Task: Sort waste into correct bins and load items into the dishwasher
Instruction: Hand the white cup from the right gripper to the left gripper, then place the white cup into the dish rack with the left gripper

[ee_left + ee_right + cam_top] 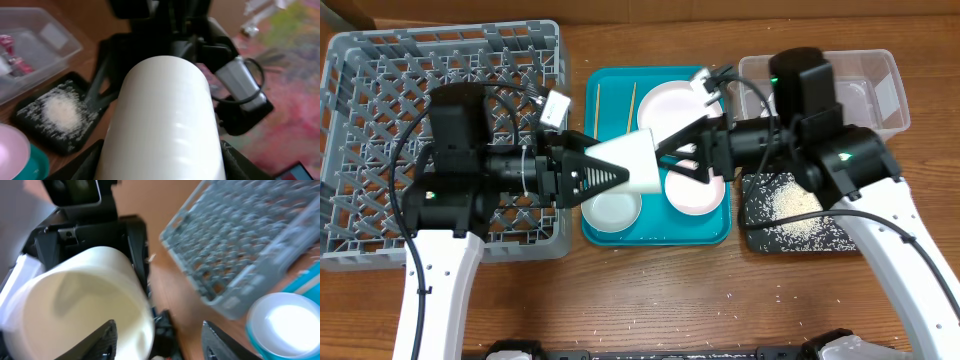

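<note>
White cup held in the air over teal tray: drop and collision hazard
White cup (635,162) lies on its side above the middle of the teal tray (655,237), clamped in the left gripper (618,168), mouth toward the right gripper (678,160), whose jaws stand spread just beside the cup's rim, grasping nothing. Dish rack (380,90) sits left of the tray, cup not yet in it. Risks, as judged: smooth curved wall may slide from the fingers; letting go before the other pincer bites would drop the cup onto the white dish (610,212) or pink-white plate (698,195) on the tray beneath; the pincers, nose to nose, may knock together and jar it loose
</note>
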Tool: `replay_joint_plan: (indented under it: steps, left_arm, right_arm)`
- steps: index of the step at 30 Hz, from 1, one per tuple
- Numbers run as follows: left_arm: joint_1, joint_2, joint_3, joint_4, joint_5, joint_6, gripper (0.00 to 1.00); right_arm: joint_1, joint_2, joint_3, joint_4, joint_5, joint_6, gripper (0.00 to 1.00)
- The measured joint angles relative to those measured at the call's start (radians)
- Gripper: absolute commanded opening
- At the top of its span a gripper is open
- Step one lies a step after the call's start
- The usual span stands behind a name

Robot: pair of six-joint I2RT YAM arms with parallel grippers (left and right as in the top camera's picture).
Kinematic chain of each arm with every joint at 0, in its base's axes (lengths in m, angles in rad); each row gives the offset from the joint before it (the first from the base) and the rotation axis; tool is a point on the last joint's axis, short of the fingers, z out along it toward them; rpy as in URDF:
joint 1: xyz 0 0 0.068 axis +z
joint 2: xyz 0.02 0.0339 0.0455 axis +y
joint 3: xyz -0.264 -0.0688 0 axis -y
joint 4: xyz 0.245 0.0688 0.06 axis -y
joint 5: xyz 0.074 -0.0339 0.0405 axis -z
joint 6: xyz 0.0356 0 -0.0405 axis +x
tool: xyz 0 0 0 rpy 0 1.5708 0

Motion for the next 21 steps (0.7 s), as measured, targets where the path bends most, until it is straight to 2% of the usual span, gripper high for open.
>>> replay_joint_plan:
  steps: [4, 7, 11, 15, 19, 21]
  left_arm:
    - [0.09, 0.0, 0.006, -0.193, -0.188, 0.006, 0.52]
    - [0.173, 0.0, 0.008, -0.357, -0.412, 0.006, 0.52]
    - [0.274, 0.0, 0.007, -0.505, -0.739, -0.001, 0.52]
    - [0.351, 0.0, 0.007, -0.568, -1.081, -0.058, 0.53]
    - [0.374, 0.0, 0.003, -0.571, -1.335, -0.137, 0.56]
    - [0.374, 0.0, -0.016, -0.55, -1.414, -0.168, 0.57]
  right_arm:
    - [-0.12, -0.057, 0.0, -0.059, 0.056, 0.0, 0.65]
    - [-0.192, -0.113, 0.0, -0.135, 0.101, -0.001, 0.76]
    - [-0.203, -0.157, 0.0, -0.277, 0.211, -0.02, 0.78]
    - [-0.203, -0.152, 0.0, -0.367, 0.324, -0.033, 0.78]
    - [-0.203, -0.15, 0.0, -0.396, 0.383, -0.041, 0.78]
    - [-0.203, -0.15, 0.0, -0.397, 0.401, -0.043, 0.78]
